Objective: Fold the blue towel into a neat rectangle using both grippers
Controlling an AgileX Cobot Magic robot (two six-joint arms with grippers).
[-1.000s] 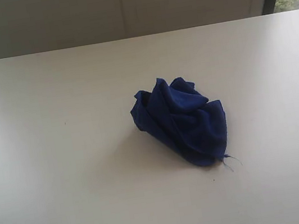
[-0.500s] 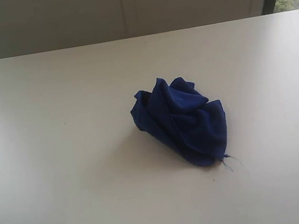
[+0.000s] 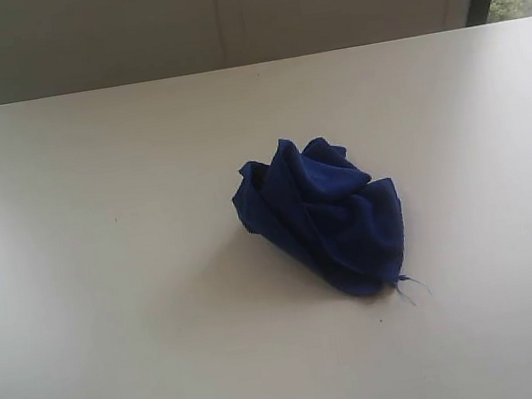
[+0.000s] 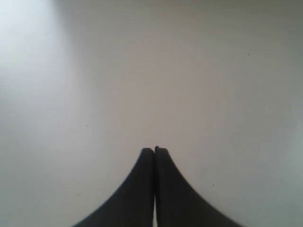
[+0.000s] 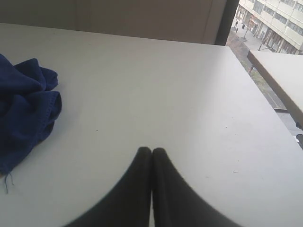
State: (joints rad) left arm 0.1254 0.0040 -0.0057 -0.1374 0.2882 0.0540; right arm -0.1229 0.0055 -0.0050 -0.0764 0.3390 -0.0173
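My left hand point(image 4: 154, 149) is pressed together, its two fingers flat against each other, and it hangs over the white counter point(image 3: 108, 285). My right hand point(image 5: 151, 150) is pressed together the same way, and neither hand is pinching anything. The blue towel point(image 3: 322, 221) sits in a crumpled heap on the counter, a little right of the middle in the exterior view, still unfolded and untouched. It lies well apart from my right hand. A loose thread point(image 3: 411, 286) trails from its near corner onto the counter.
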